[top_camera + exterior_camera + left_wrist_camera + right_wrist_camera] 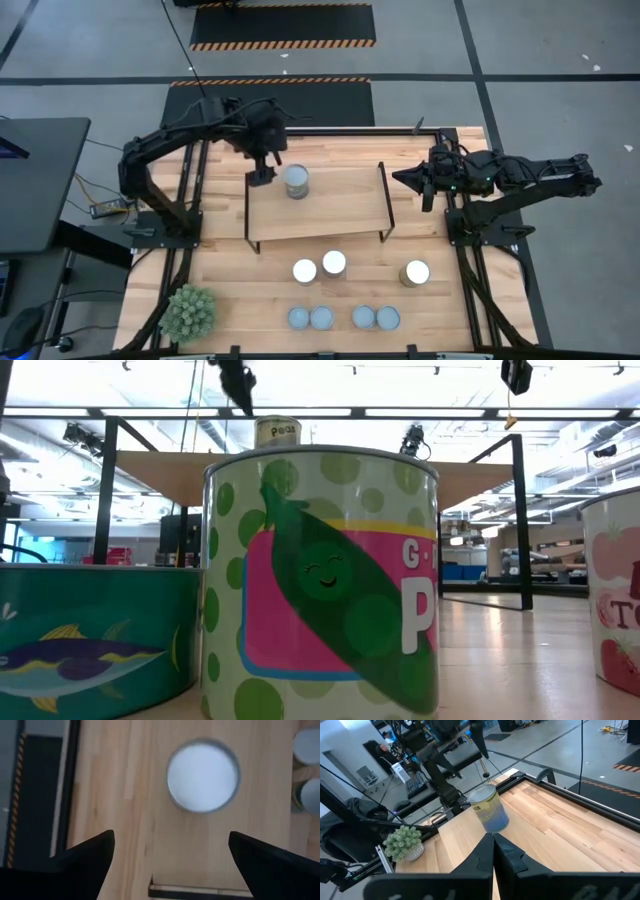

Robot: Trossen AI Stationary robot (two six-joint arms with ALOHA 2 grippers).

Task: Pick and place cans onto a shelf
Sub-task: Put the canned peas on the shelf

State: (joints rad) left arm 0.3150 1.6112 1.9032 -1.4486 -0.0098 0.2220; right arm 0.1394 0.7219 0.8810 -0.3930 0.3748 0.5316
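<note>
My left gripper (pixel 262 170) hangs released over the shelf (pixel 340 205), one can (pixel 296 182) standing just beside it at four o'clock; my right gripper (pixel 408 180), clenched empty, waits off the shelf's three-o'clock end.

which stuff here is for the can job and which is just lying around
Job: shelf; can on shelf; seven cans on table, e.g.; left gripper, open beside the shelf can; right gripper, shut, waiting.
Lying about: plant ball.
</note>
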